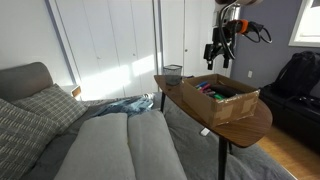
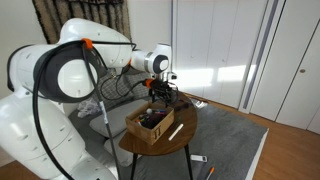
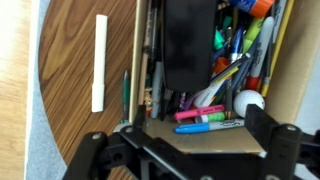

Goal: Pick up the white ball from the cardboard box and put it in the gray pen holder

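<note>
The white ball (image 3: 248, 101) lies in the cardboard box (image 1: 222, 101) among many coloured pens and markers, near the box's flap in the wrist view. The box also shows in an exterior view (image 2: 150, 125). The gray mesh pen holder (image 1: 172, 73) stands at the far end of the round table, beside the box. My gripper (image 3: 190, 148) hangs above the box with its fingers wide apart and nothing between them; the ball sits just inside the right finger. The gripper shows over the box in both exterior views (image 1: 220, 52) (image 2: 163, 93).
The box stands on a round wooden side table (image 1: 255, 125) next to a grey sofa (image 1: 110, 140). A white stick (image 3: 99, 62) lies on the table beside the box. A dark bag (image 1: 298, 75) sits on a dark seat behind.
</note>
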You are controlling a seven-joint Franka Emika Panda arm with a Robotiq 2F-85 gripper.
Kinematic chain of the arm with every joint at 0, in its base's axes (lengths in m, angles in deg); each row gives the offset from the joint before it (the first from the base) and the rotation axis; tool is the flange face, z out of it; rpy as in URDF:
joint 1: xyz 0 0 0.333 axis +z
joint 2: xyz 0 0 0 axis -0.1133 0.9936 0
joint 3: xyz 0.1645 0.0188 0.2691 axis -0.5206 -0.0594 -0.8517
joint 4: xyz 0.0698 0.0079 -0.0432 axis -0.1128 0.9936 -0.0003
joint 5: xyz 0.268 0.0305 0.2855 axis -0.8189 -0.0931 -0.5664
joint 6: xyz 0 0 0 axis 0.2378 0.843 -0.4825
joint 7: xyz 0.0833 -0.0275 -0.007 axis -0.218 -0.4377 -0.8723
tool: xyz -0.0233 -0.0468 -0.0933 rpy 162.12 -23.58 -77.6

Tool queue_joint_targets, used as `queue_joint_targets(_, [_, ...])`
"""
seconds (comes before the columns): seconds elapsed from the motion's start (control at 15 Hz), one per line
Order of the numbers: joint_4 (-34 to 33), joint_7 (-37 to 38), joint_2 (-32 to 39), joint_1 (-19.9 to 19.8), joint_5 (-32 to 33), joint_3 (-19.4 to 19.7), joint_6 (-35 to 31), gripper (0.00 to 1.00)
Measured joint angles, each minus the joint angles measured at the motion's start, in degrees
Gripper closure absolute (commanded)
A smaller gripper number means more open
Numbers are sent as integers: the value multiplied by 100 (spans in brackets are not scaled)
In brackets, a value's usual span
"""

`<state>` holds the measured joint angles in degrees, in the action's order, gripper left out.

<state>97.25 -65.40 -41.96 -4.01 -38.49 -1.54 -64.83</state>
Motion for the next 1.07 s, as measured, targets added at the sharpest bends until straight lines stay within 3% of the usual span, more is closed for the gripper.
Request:
queue_joint_targets(0.2, [244, 469, 23, 44, -1, -191, -199, 0])
queue_joint_targets(0.4, [489, 242, 113, 48, -1, -193, -798, 0])
queue_joint_targets(0.87, [425, 213, 314, 94, -48, -221, -829, 0])
queue_joint_targets(1.07, [422, 214, 467, 147, -60, -242, -999, 6])
